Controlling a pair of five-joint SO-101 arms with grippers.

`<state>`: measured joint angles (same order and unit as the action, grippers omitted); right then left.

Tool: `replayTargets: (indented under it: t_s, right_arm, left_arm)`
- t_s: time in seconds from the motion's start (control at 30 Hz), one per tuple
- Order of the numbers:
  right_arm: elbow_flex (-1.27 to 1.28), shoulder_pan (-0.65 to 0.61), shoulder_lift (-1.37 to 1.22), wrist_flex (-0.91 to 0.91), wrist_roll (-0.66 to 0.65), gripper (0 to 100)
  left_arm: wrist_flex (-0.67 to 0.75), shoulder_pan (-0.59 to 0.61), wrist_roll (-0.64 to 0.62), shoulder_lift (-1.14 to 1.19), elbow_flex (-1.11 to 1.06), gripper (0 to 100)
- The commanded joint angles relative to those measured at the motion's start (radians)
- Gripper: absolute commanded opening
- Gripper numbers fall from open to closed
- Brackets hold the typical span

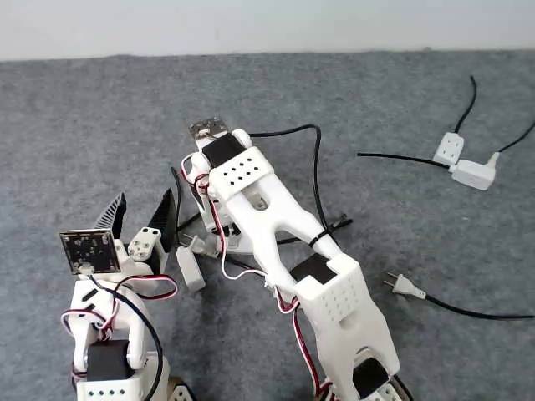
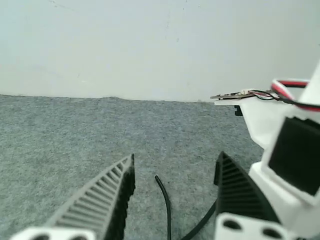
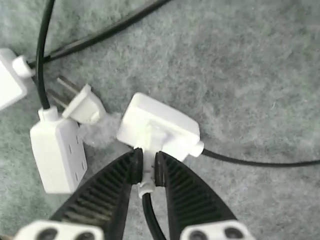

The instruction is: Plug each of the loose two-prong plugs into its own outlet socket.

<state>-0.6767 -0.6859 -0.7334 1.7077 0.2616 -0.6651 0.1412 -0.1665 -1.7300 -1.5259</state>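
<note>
One plug pinched in right claw, touching socket block | left claw spread

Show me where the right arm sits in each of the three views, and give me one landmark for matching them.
High view: the right arm stretches from the bottom right edge toward the centre.
Left wrist view: its white wrist stands beside the open left gripper.
Right wrist view: the right gripper is shut on a white plug.
Shared landmark: the grey mat.
</note>
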Motion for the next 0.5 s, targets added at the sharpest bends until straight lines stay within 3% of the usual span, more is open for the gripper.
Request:
replayTargets:
  t_s: [0.0,0.47]
  right_arm:
    - [0.015,0.012,-0.061,-0.036,-0.017,0.8]
    - [0.015,0.012,-0.151,-0.058,-0.017,0.8]
  left_arm:
    - [0.031,-0.002,0.012,-0.011,0.010,26]
    - [0.032,-0.005,0.012,-0.011,0.010,26]
